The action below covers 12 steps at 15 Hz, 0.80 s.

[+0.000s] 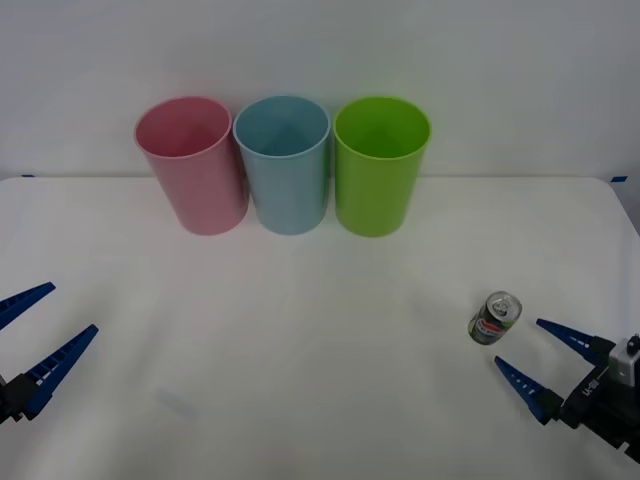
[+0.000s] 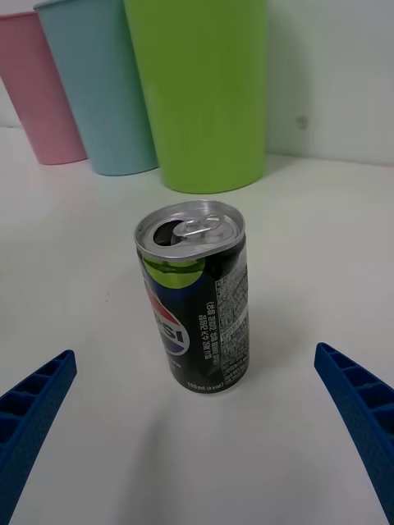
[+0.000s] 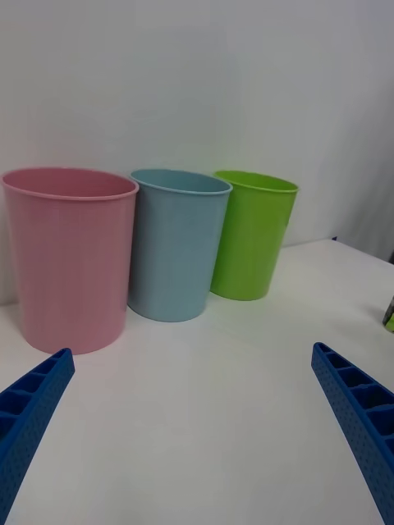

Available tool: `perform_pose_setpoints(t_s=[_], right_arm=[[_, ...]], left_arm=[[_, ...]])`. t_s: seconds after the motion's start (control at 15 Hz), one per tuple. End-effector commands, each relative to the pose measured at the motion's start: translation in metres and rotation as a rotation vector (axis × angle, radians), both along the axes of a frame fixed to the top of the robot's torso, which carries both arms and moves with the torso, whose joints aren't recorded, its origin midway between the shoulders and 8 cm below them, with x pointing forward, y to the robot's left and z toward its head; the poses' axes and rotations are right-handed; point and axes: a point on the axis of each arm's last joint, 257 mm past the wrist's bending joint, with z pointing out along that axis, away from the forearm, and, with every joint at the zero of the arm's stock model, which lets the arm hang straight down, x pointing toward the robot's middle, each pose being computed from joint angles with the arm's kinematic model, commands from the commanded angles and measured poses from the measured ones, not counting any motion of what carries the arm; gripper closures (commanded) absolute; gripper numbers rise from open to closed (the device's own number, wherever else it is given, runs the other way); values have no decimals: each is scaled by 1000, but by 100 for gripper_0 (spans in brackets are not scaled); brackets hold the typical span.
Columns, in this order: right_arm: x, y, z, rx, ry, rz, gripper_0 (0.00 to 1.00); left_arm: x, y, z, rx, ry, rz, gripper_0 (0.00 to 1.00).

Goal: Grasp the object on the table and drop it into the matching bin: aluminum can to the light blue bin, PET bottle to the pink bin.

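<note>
I have the right gripper (image 1: 528,361) just short of the aluminum can (image 1: 495,318), fingers released; nothing grasped yet. The ribbed left gripper (image 1: 35,332) idles, also released. The smooth metal cylinder stands upright on the matte white counter (image 1: 300,350), well apart from the light blue bin (image 1: 285,170).

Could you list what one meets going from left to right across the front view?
Left claw → pink bin → blue bin → green bin → can → right claw.
</note>
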Motion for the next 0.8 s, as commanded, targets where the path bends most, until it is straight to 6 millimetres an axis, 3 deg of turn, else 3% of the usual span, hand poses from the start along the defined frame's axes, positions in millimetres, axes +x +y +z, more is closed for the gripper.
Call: perform_pose_setpoints(t_s=[0.07,0.8], right_arm=[[11,12,-3,9,-4,-16,0],[45,45,-11,6,-2,-62,0]], left_arm=[[0,0,0,0,0,0,0],[0,0,0,0,0,0,0]])
